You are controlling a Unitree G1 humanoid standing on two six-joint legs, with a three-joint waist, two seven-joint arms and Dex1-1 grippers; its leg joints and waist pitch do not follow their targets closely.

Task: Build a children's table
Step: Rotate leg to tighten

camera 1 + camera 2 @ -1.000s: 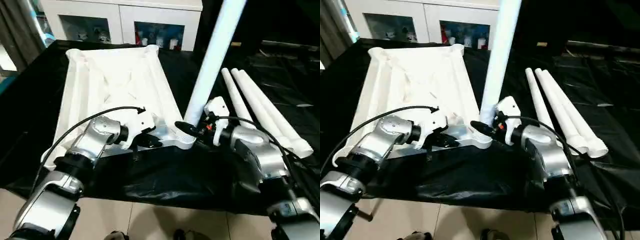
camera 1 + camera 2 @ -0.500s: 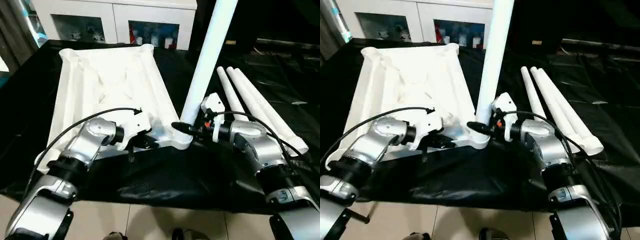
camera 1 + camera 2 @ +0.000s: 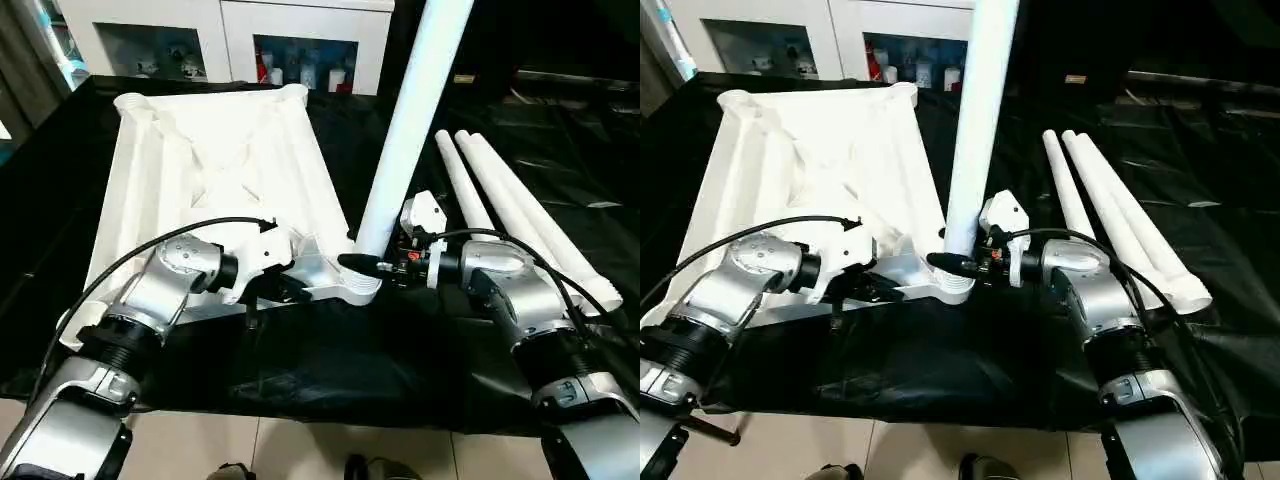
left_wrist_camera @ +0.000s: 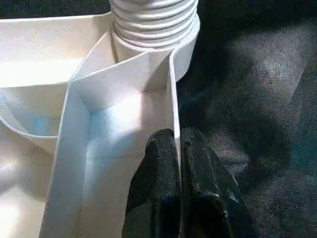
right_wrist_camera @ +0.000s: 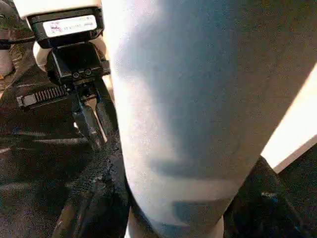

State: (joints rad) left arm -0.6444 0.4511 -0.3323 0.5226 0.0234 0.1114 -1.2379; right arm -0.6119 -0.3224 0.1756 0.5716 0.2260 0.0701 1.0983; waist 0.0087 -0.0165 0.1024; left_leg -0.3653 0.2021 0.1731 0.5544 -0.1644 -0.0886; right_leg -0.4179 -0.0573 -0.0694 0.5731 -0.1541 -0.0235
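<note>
The upturned table top is lying in the upper left of the head view on the black-draped surface, and the leg standing in its near corner socket is now rising straighter than a second ago, so it is probably seating. The right end effector is clasping the leg's base, half spread around it, forearm reaching in from lower right. The left end effector, pressed together, is pinching the top's thin rim wall beside the socket, while three spare legs are lying at right.

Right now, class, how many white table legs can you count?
4: one leg stands upright in the tabletop near corner socket; three legs lie side by side on the black cloth to its right.
</note>
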